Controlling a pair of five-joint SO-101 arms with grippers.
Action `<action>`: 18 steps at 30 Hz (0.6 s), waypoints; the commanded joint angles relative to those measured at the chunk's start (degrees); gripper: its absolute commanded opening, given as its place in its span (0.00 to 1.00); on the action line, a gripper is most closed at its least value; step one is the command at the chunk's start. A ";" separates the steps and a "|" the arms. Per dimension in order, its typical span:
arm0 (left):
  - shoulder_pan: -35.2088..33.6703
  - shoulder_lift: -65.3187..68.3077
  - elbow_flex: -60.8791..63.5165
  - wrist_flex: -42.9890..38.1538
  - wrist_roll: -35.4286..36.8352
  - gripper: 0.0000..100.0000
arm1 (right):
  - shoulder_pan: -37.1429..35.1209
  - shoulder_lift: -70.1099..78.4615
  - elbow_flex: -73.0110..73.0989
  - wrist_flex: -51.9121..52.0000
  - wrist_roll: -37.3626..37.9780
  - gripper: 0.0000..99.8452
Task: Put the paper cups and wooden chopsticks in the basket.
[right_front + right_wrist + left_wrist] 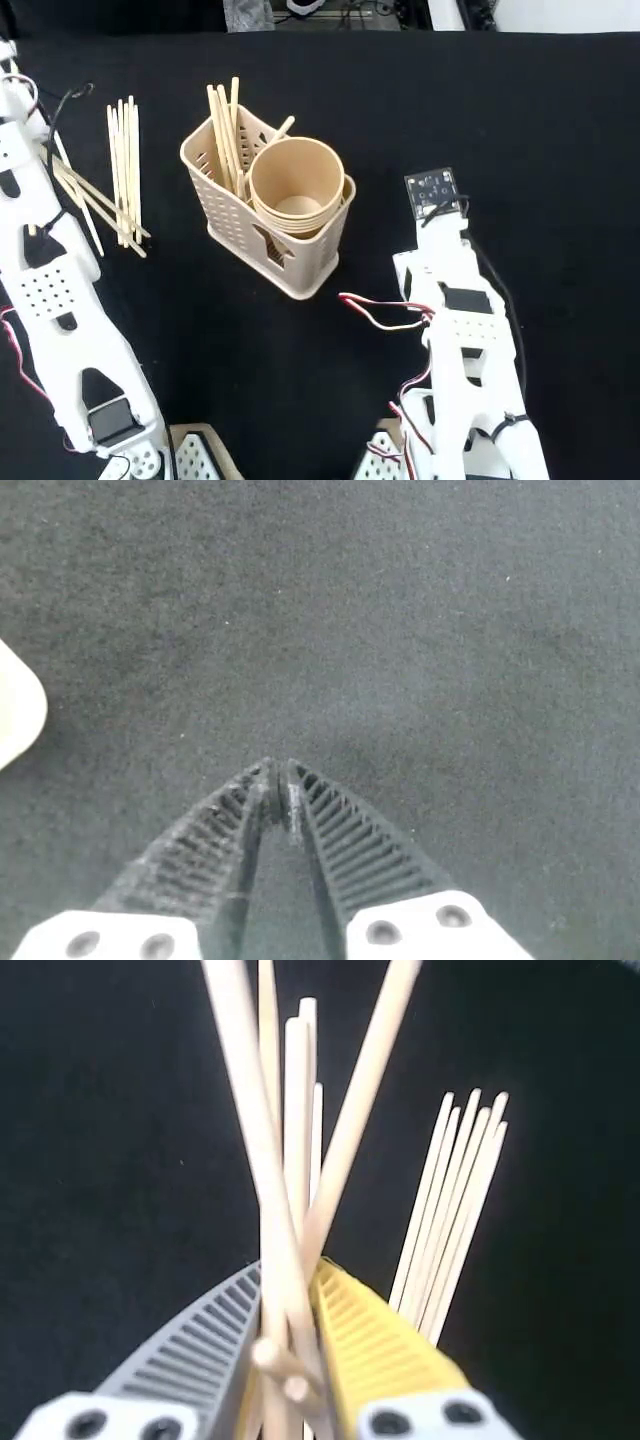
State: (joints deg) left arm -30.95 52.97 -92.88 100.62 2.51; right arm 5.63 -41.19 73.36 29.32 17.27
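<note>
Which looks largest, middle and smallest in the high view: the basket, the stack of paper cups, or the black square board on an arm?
1. basket, largest.
2. stack of paper cups, standing inside it.
3. black square board, clearly smallest, even though it is raised on the arm and may be nearer the camera.

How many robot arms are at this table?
2. The left arm has its left gripper shut on chopsticks, beside the loose bundle. The right arm sits by the basket, right gripper shut.
</note>
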 commanded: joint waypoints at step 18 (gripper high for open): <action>3.12 -31.12 -2.33 0.35 -0.18 0.03 | 0.79 -1.45 -0.40 -1.14 0.35 0.01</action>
State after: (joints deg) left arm -29.98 25.54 -93.05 100.62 2.33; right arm 5.63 -41.19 73.36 29.32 17.27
